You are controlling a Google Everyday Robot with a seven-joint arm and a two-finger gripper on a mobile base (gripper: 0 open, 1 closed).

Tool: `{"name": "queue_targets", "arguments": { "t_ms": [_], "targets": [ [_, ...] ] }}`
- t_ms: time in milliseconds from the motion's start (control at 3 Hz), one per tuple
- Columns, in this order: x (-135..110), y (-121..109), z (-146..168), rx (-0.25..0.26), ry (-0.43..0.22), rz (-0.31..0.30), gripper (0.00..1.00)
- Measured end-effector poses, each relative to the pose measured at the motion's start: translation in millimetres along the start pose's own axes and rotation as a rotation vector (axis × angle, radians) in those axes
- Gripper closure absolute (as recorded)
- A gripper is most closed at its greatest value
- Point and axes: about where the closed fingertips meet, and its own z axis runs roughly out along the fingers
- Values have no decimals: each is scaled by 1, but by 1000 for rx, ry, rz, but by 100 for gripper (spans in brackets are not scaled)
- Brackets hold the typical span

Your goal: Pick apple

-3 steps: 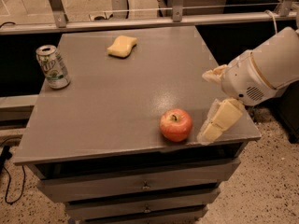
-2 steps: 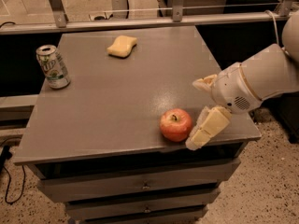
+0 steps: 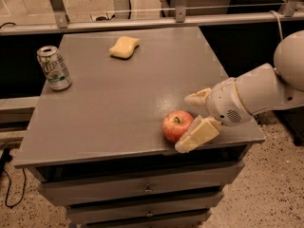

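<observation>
The red-orange apple (image 3: 176, 125) with a short dark stem sits upright near the front right edge of the grey cabinet top (image 3: 118, 99). My gripper (image 3: 190, 121) reaches in from the right at tabletop height and is open. One pale finger (image 3: 195, 136) lies along the apple's front right side. The other finger (image 3: 197, 98) points left behind and to the right of the apple. The apple sits at the mouth of the open fingers, not held.
A pale yellow sponge (image 3: 124, 47) lies at the back centre. A green and white soda can (image 3: 53, 68) stands at the left edge. Drawers (image 3: 142, 189) run below the top. A metal rail (image 3: 142, 22) crosses behind the cabinet.
My gripper has moved left toward the apple, so its open fingers now flank the apple's right side. The apple, sponge and can have not moved.
</observation>
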Motion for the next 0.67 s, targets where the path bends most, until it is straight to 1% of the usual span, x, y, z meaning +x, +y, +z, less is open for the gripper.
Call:
{"name": "queue_targets", "arguments": {
  "t_ms": [333,667],
  "targets": [
    [-4,0,5,-13,-26,16,41],
    [-12,-1,4,-25,-54,23,64]
  ]
}}
